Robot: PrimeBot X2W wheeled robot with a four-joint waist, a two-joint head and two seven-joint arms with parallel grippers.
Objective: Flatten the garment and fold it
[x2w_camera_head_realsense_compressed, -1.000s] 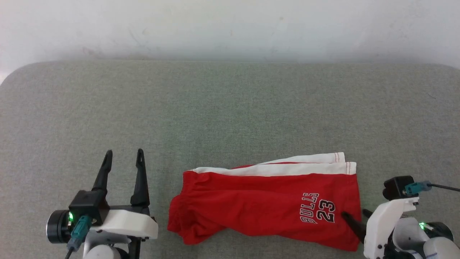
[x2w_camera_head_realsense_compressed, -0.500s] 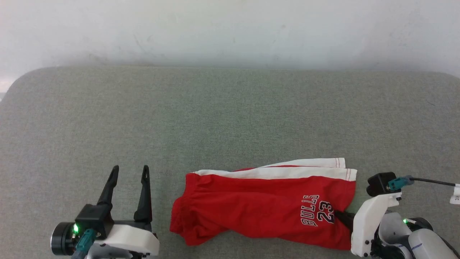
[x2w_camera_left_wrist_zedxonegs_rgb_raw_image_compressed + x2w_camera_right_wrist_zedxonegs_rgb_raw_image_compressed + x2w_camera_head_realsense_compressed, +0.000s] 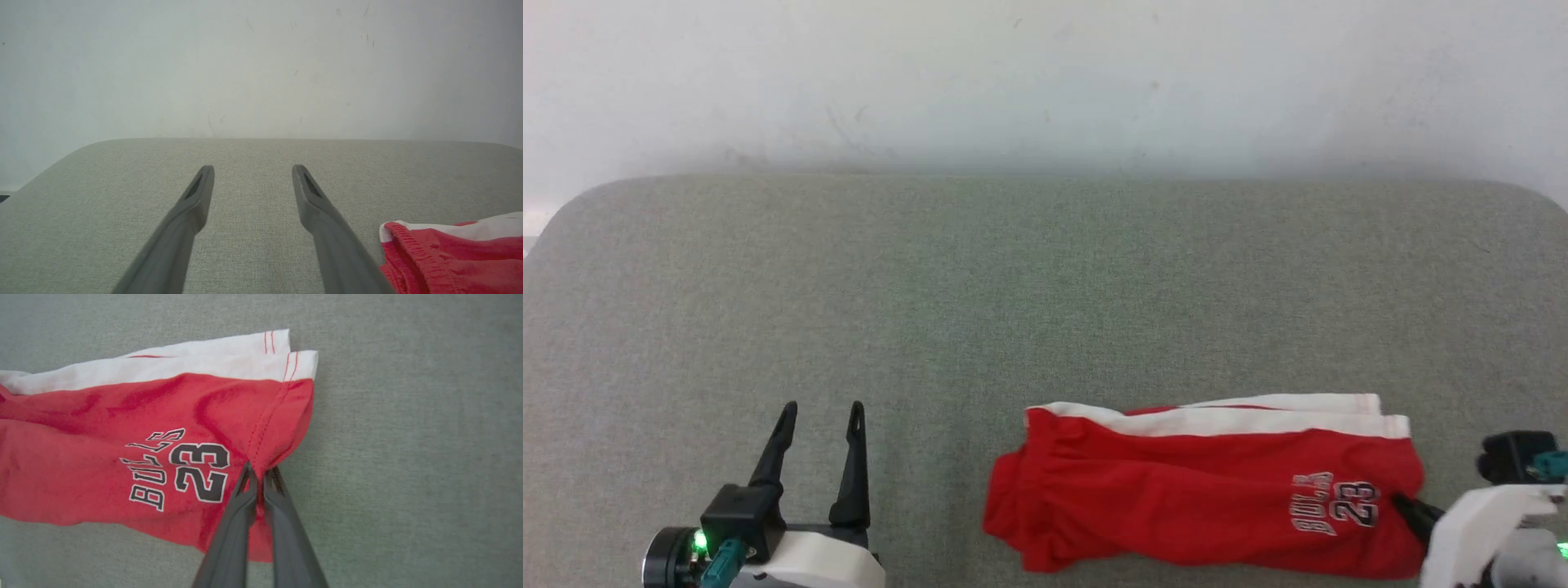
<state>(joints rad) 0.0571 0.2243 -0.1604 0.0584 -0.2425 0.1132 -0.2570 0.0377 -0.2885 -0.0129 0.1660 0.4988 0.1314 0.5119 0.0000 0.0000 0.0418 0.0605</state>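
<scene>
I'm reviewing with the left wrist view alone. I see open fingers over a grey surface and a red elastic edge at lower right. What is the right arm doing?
Observer: The right gripper is shut on the garment, pinching its red leg hem.
Operator: Where along that hem?
Observer: Right beside the black-and-white "BULLS 23" print, well away from the white stripe.
Operator: Does the garment lie flat?
Observer: Not quite. In the head view its near edge by the waistband is rumpled.
</scene>
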